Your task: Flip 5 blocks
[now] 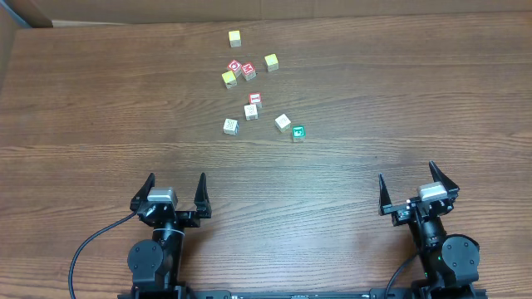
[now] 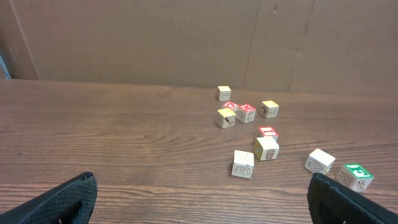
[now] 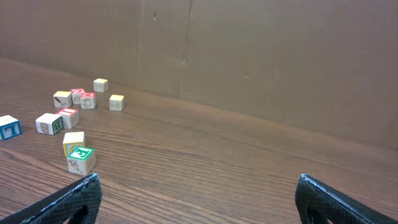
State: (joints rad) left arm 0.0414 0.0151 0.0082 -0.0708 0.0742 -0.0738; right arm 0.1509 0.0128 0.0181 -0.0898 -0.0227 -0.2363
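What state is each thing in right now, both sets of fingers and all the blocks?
Left gripper: fingers open, nothing held.
Right gripper: fingers open, nothing held.
Green-faced block: lying flat, green face up, untouched.
Red-bordered block: lying flat, bordered face up, untouched.
Pale blocks: lying flat, untouched.
Yellow-faced blocks: lying flat, untouched.
Red-faced blocks: lying flat, side by side.

Overhead cam looks down at a slant; wrist cams low, fwd-facing; all share blocks.
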